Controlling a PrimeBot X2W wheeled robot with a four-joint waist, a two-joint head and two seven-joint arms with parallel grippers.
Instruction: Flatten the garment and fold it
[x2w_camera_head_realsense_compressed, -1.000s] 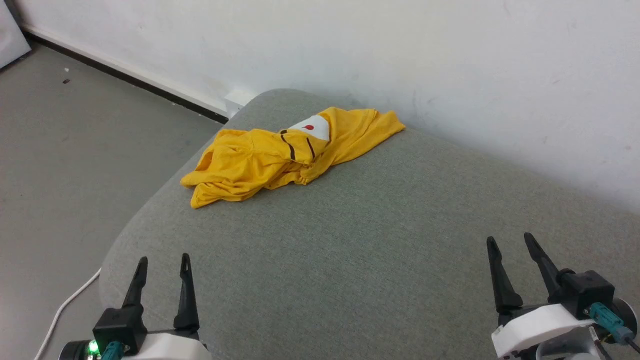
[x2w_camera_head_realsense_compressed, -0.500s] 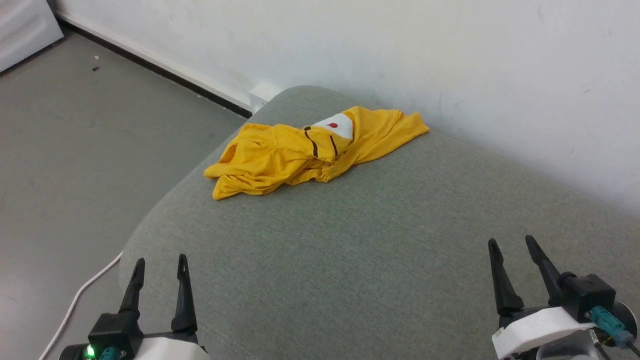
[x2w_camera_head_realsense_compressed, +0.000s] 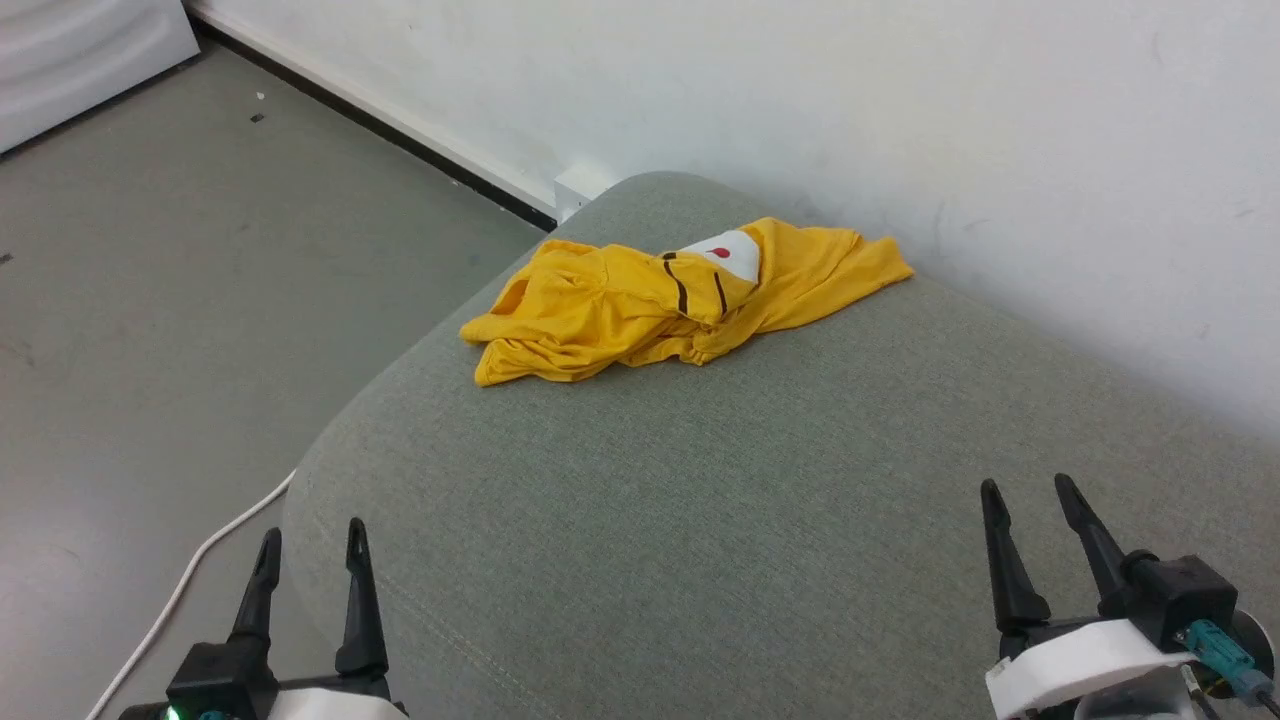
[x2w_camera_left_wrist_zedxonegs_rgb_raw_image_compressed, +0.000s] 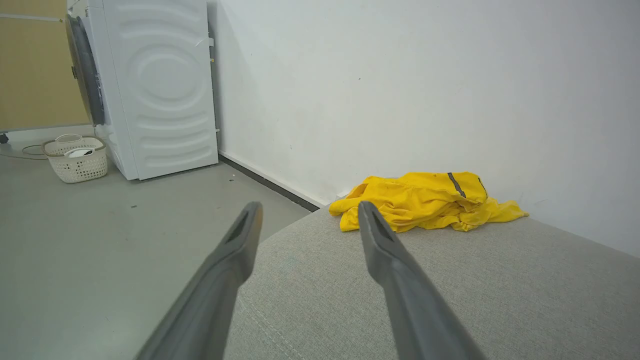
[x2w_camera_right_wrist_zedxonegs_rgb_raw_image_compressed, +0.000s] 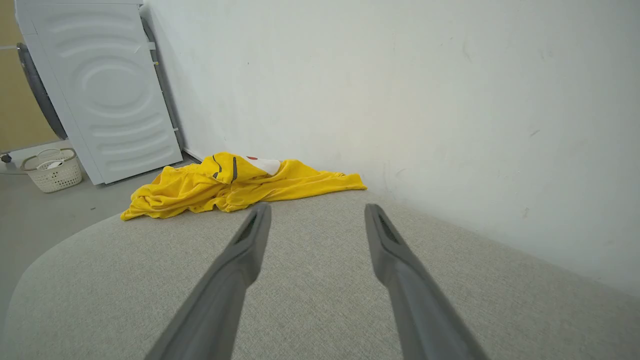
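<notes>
The bright yellow garment (x2w_camera_head_realsense_compressed: 640, 315) lies crumpled in a long heap near the far left corner of the grey cushioned surface (x2w_camera_head_realsense_compressed: 720, 520), its white patch with a red spot and dark curved lines facing up. The left wrist view has the garment (x2w_camera_left_wrist_zedxonegs_rgb_raw_image_compressed: 425, 200) ahead and to the right; the right wrist view has the garment (x2w_camera_right_wrist_zedxonegs_rgb_raw_image_compressed: 225, 185) ahead and to the left. My left gripper (x2w_camera_head_realsense_compressed: 310, 535) hangs open at the near left edge, nothing between its fingers. My right gripper (x2w_camera_head_realsense_compressed: 1030, 490) is open at the near right, far from the cloth.
A white wall (x2w_camera_head_realsense_compressed: 800, 100) runs close behind the cushion. A white washing machine (x2w_camera_left_wrist_zedxonegs_rgb_raw_image_compressed: 155, 85) and a small white basket (x2w_camera_left_wrist_zedxonegs_rgb_raw_image_compressed: 75, 157) stand on the grey floor (x2w_camera_head_realsense_compressed: 150, 280) to the left. A white cable (x2w_camera_head_realsense_compressed: 190, 570) lies on the floor by the cushion's near left corner.
The whole head picture has shifted right, so the camera has turned left. The garment lies as it did. Both grippers stay open, low in the picture.
</notes>
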